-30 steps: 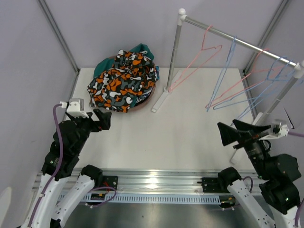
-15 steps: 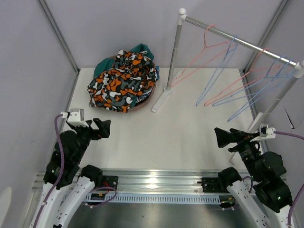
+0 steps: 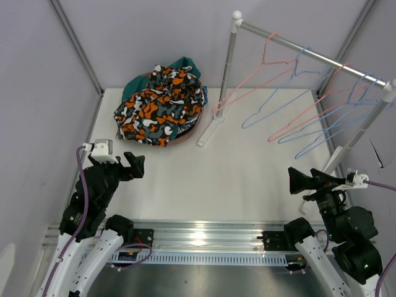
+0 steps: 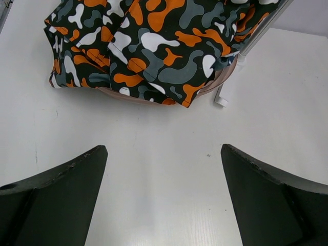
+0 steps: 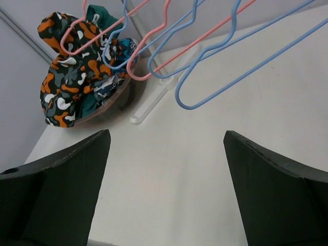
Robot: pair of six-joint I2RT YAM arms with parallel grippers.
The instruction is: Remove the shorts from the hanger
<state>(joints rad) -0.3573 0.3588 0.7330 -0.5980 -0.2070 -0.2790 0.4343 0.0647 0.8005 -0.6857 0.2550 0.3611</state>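
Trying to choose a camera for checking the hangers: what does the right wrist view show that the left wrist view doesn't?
Only the right wrist view: the pink and blue wire hangers, all bare, a teal green garment at the back of the pile, and the open right hand. Only the left wrist view: the open left hand, little else. Both: the orange-black-white camouflage shorts, the shallow round basket under them, the rack's white foot and the white table.

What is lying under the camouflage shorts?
The camouflage shorts lie on a pinkish basket, only its rim showing. A teal garment peeks out beneath them at the back. They cover the rest, so what else is in the basket cannot be seen.
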